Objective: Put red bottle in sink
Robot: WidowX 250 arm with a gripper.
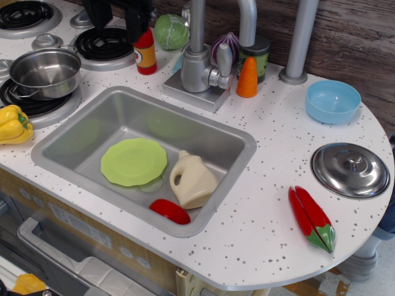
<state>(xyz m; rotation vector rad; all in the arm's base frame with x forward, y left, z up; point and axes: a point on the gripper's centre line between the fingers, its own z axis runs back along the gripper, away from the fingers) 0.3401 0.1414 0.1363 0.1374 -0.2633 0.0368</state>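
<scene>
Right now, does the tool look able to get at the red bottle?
Probably yes. The tool hangs in front and to the left of the red bottle, one finger covering its cap, and nothing stands between them. The cabbage sits close beside.

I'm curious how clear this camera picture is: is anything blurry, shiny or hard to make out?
In observation.image, the gripper at the top edge is dark and cropped, hiding the red bottle top; soft glare on the pot lid and sink wall; the rest looks sharp.

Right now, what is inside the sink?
In the sink lie a green plate, a cream jug and a flat red piece. Something pale shows under the plate's edge; the rest is covered. The red bottle stands outside.
</scene>
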